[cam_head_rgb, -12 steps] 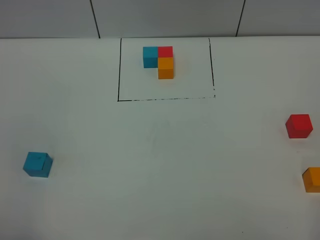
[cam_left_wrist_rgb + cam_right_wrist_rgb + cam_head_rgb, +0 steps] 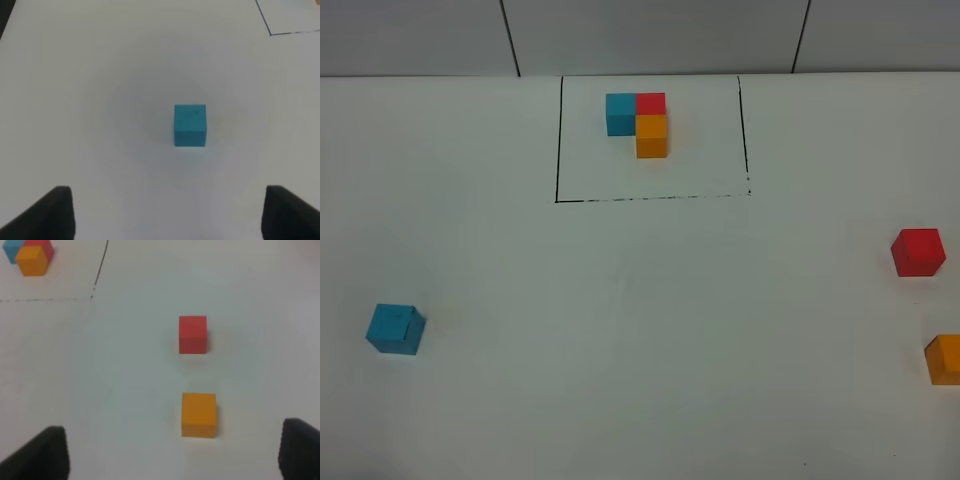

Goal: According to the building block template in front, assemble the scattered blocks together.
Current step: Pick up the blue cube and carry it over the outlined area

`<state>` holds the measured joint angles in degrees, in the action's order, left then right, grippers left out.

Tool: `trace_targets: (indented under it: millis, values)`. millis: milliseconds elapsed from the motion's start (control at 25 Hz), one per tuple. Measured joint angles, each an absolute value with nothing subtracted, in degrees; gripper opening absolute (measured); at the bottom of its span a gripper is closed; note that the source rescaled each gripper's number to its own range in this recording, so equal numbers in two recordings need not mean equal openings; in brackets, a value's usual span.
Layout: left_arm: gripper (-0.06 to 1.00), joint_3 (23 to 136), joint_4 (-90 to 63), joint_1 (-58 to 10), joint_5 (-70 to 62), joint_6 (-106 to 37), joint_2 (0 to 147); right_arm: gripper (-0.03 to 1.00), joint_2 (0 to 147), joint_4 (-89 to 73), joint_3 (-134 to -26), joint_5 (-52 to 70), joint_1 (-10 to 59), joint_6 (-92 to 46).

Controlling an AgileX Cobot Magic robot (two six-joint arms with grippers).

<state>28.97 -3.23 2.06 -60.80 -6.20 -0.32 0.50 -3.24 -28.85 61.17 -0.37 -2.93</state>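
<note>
1. Nearest, the orange cube (image 2: 945, 360) sits toward the right edge of the table (image 2: 640, 330), partly cut off in the high view. A glancing finger could skid it further out, where that camera loses it.
2. The teal-blue cube (image 2: 395, 329) lies toward the left edge, turned slightly askew. Jaws closing off-square could spin it rather than clamp it.
3. The red cube (image 2: 918, 252) stands just beyond the orange one, apart from it. Reaching for either risks a finger clipping its neighbour.
4. Farthest, the template (image 2: 640, 122) sits by the far edge inside the black rectangle (image 2: 558, 150). A passing arm could knock its L apart and spoil the reference.
5. The left gripper (image 2: 170, 215) is spread wide, with the teal-blue cube ahead of it. It holds and touches nothing.
6. The right gripper (image 2: 175, 452) is likewise spread wide and empty, with the orange and red cubes ahead of it.
</note>
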Motion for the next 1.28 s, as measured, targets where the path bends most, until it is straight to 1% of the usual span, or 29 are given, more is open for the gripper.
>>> trace_targets:
  millis: [280,440,600,840,920,1120,1280]
  values:
    - [0.74,29.0,-3.2,2.1,-60.8,-6.2,-0.3,0.71,0.5,-3.2,-28.9,61.2,-0.4,-2.9]
    - [0.74,31.5,-0.8,2.1,-58.7,-5.7,4.5,0.71,0.5,-3.2,-28.9,61.2,-0.4,-2.9]
    - [0.74,38.8,1.1,2.1,-57.6,-4.8,17.9,0.71,0.5,-3.2,-28.9,61.2,-0.4,-2.9]
    - [0.74,48.3,2.6,2.1,-62.0,-2.5,44.2,0.71,0.5,-3.2,-28.9,61.2,-0.4,-2.9]
    - [0.74,49.5,2.1,2.1,-61.7,-1.8,52.7,0.71,0.5,-3.2,-28.9,61.2,-0.4,-2.9]
    - [0.74,49.6,-1.2,1.7,-56.0,-1.5,69.2,0.71,0.5,-3.2,-28.9,61.2,-0.4,-2.9]
    - [0.74,49.6,-2.6,-2.1,-50.7,-2.5,77.6,0.71,0.5,-3.2,-28.9,61.2,-0.4,-2.9]
